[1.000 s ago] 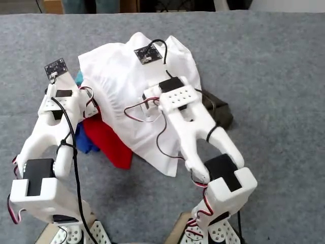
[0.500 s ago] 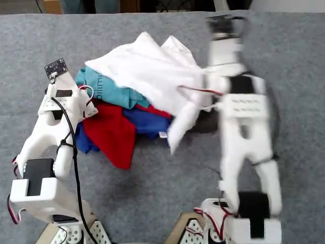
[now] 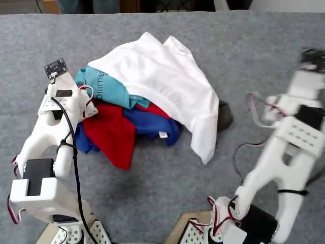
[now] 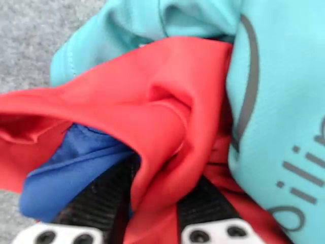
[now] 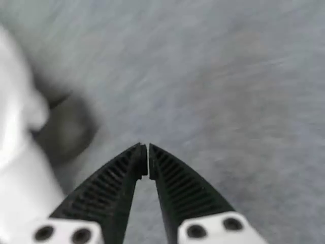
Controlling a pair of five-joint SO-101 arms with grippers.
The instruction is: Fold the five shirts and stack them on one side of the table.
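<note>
Bright, even overhead light; soft narrow shadow under white shirt (image 3: 167, 86) hem on grey table (image 3: 254, 46); deeper shade in red shirt (image 4: 152, 112) creases, left wrist view.

The high camera looks steeply down from above the arms' bases, taking in the grey table (image 3: 254, 51), both arms and the whole shirt pile (image 3: 152, 96). The left wrist camera sits very close behind the left gripper (image 4: 152, 178), against that pile's red shirt (image 4: 127, 101) and teal shirt (image 4: 284, 76). The right wrist camera faces down past the right gripper (image 5: 147, 152) at the table, the white shirt (image 5: 15, 152) at its edge.
</note>
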